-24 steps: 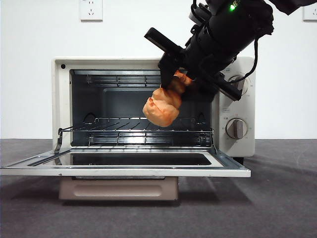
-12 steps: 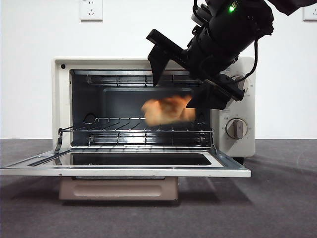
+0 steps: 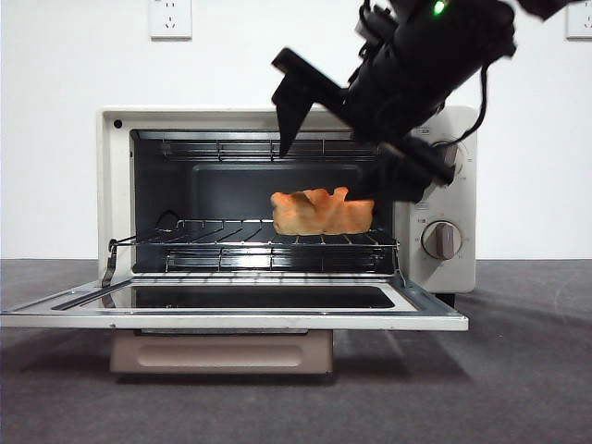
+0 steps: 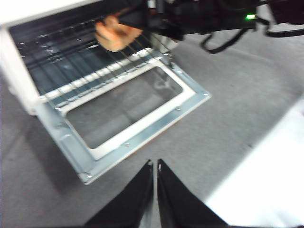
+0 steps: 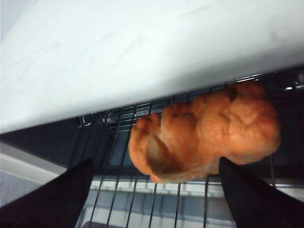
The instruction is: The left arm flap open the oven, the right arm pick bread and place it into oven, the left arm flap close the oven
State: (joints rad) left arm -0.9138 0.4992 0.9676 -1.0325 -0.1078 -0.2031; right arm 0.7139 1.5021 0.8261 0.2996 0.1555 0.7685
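Note:
The cream-white oven stands with its door folded down flat. On the wire rack inside, toward the right, lies the golden-orange bread. My right gripper hangs open just above the loaf at the oven's mouth, its jaws not touching it. The right wrist view shows the bread resting on the rack between the spread jaws of the right gripper. My left gripper is shut and empty, held back over the table in front of the open door. The bread shows there too.
Two beige knobs sit on the oven's right panel, behind the right arm. Grey cloth covers the table. A wall socket is on the white wall behind. A white surface lies near the left gripper.
The right gripper opened and let the bread go. The loaf dropped from hanging in the jaws to lying flat on the rack.

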